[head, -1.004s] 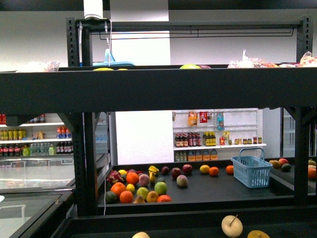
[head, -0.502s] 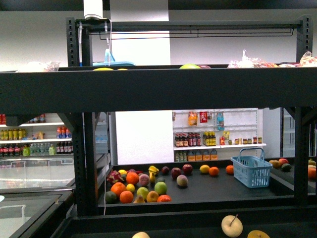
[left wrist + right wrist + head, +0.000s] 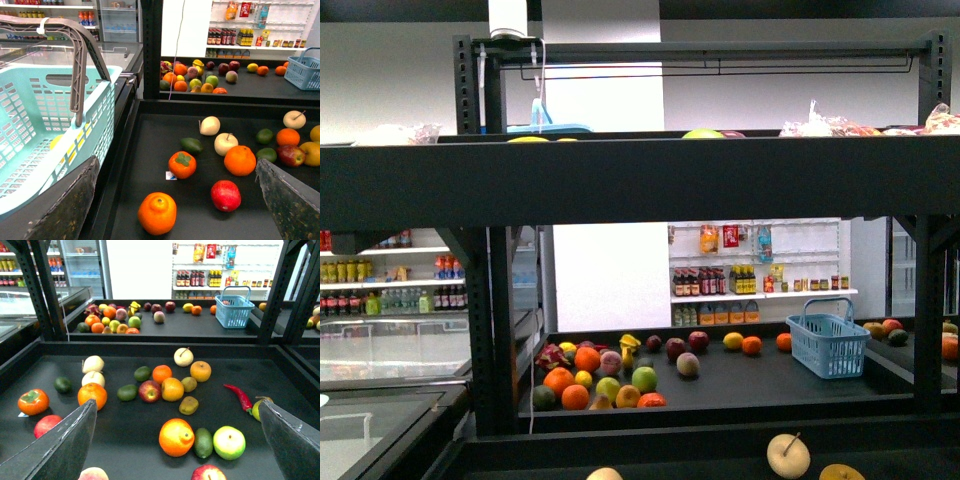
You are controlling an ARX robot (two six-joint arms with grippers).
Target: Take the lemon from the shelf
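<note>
The shelf [image 3: 720, 180] is a black rack with decks of mixed fruit. On its far lower deck lies a bright yellow round fruit that fits the lemon [image 3: 733, 341], next to an orange; it also shows small as the lemon [image 3: 253, 67] and the lemon [image 3: 188, 307]. I cannot be sure of it at this distance. My left gripper [image 3: 176, 161] hangs open over the near deck above a persimmon [image 3: 182, 165]. Far from the lemon, my right gripper [image 3: 177, 402] is open above an orange [image 3: 176, 437], a lime and a green apple. Neither gripper holds anything.
A teal basket [image 3: 40, 110] hangs beside the near deck's left edge. A blue basket [image 3: 828, 340] stands on the far deck at the right. Black uprights [image 3: 274, 290] frame the decks. A red chili [image 3: 240, 396] and yellow-orange apples [image 3: 200, 371] lie on the near deck.
</note>
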